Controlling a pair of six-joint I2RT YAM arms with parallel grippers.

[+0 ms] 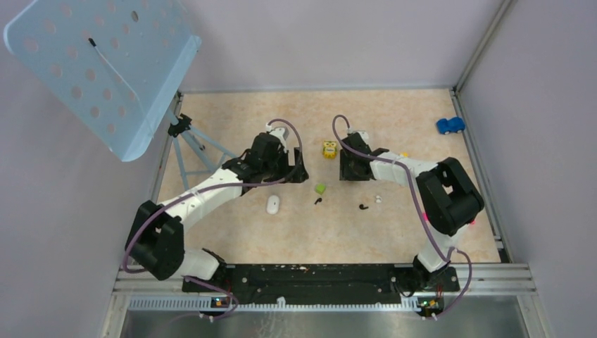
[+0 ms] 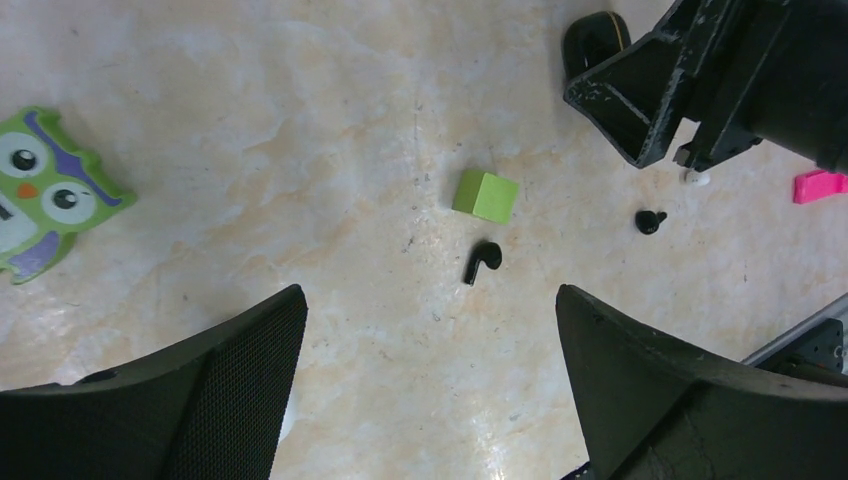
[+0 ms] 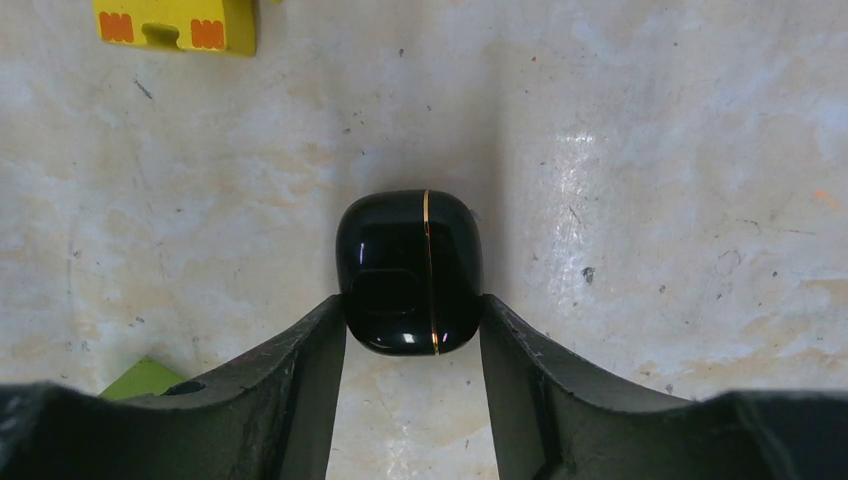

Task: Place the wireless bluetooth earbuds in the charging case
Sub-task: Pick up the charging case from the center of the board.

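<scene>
The glossy black charging case, closed, with a thin gold seam, lies on the table. My right gripper has both fingertips pressed against its sides. One black earbud lies just below the green cube, ahead of my open left gripper, which holds nothing. The other earbud lies to its right, near the right gripper's fingers. From above, the earbuds sit below the two grippers.
A white oval object lies left of the earbuds and a small white bit to their right. A yellow toy, a blue car, a green owl and a pink piece lie around. A blue perforated board stands far left.
</scene>
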